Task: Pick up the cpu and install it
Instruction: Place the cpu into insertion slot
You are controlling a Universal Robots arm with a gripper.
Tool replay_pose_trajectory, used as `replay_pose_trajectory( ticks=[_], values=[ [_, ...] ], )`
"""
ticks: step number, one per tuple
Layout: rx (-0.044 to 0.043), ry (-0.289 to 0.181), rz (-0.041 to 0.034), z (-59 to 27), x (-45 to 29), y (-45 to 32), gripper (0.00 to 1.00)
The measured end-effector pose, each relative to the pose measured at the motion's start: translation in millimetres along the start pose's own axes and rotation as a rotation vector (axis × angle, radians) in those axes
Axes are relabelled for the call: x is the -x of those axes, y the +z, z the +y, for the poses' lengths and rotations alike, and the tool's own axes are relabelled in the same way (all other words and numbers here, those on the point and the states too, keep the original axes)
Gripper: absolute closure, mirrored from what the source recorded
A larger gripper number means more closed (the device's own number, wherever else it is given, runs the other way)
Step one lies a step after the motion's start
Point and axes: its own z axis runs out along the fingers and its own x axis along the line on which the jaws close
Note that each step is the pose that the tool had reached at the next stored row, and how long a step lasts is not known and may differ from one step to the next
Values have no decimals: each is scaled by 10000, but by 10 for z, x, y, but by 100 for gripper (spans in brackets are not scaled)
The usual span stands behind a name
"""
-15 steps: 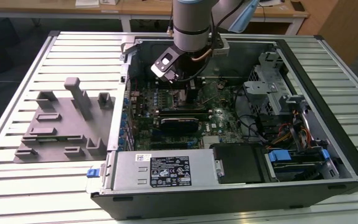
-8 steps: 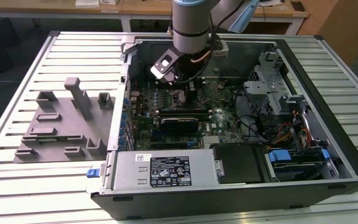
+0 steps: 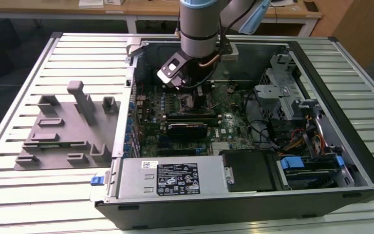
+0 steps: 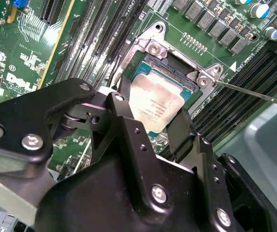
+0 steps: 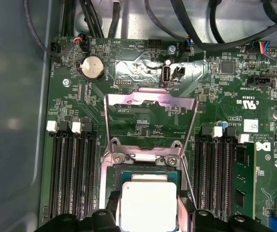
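The cpu (image 4: 156,102), a flat square chip with a silver top, is held just above the open motherboard socket (image 4: 153,47). My gripper (image 4: 153,110) straddles it, one black finger (image 4: 179,131) against each of two opposite edges, so it looks shut on the chip. In the first wrist view the cpu (image 5: 148,205) sits between the same fingers (image 5: 112,203), just below the raised metal load plate (image 5: 150,102). From the exterior view the arm (image 3: 196,44) reaches down into the open computer case (image 3: 239,126) over the motherboard.
Memory slots (image 5: 73,169) flank the socket on both sides, and a thin socket lever (image 4: 254,92) sticks out beside it. A grey fixture block (image 3: 64,131) lies on the table at the exterior view's left. The power supply (image 3: 167,178), drive cage (image 3: 284,87) and cables crowd the case.
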Motion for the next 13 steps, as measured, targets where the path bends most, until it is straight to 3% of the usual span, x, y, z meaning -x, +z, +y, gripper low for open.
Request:
replay_pose_trajectory(
  ticks=[13],
  values=[
    [-5, 154, -7, -4, 0, 30, 45]
  ],
)
